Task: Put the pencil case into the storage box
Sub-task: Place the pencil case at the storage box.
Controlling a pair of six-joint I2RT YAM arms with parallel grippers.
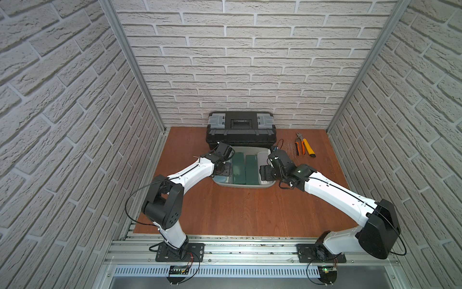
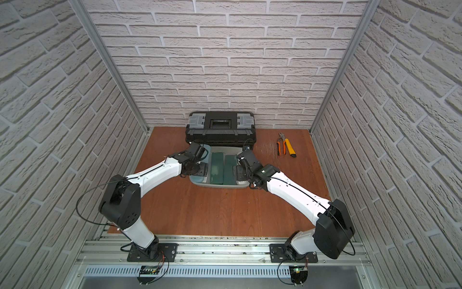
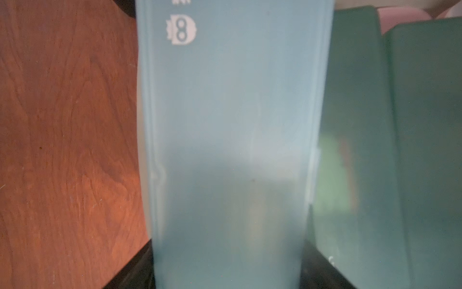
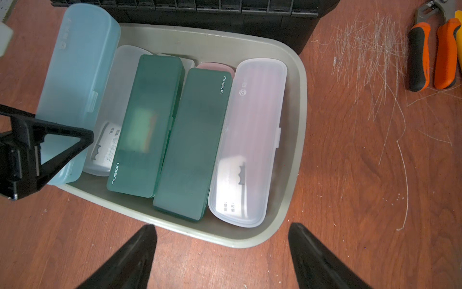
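Brick-patterned walls (image 1: 237, 62) on three sides, reddish wooden tabletop (image 1: 237, 212) underneath, with a black toolbox (image 1: 241, 130) against the back and pliers (image 1: 298, 146) beside a yellow utility knife (image 1: 309, 149) off toward the right. Just in front of the toolbox, the storage box (image 4: 301, 112), already well packed: two dark green cases (image 4: 147, 125) side by side in the middle, a clear case (image 4: 250, 140) along the right wall, another clear case (image 4: 110, 105) and something pink (image 4: 215, 66) half buried beneath. Left gripper (image 1: 224, 172) pinched tight on the pale blue pencil case (image 4: 75, 75), clamped near one end, the blue lid filling the left wrist view between the black fingers (image 3: 130, 272). Blue case poised at the box's left edge, tilted, inner long side leaning over the buried clear case, outer side and near corner riding over the rim rather than inside the walls. Right gripper (image 4: 222, 226) spread wide and empty, hovering by the near rim, touching nothing. By the look of things, most of the way there: at the box and partly over it, but not yet seated or released. Left to do, probably: nudge inward past the rim, lower onto the clear case, then open up and back away. Little floor free inside, so likely a perch on top rather than a flat fit.
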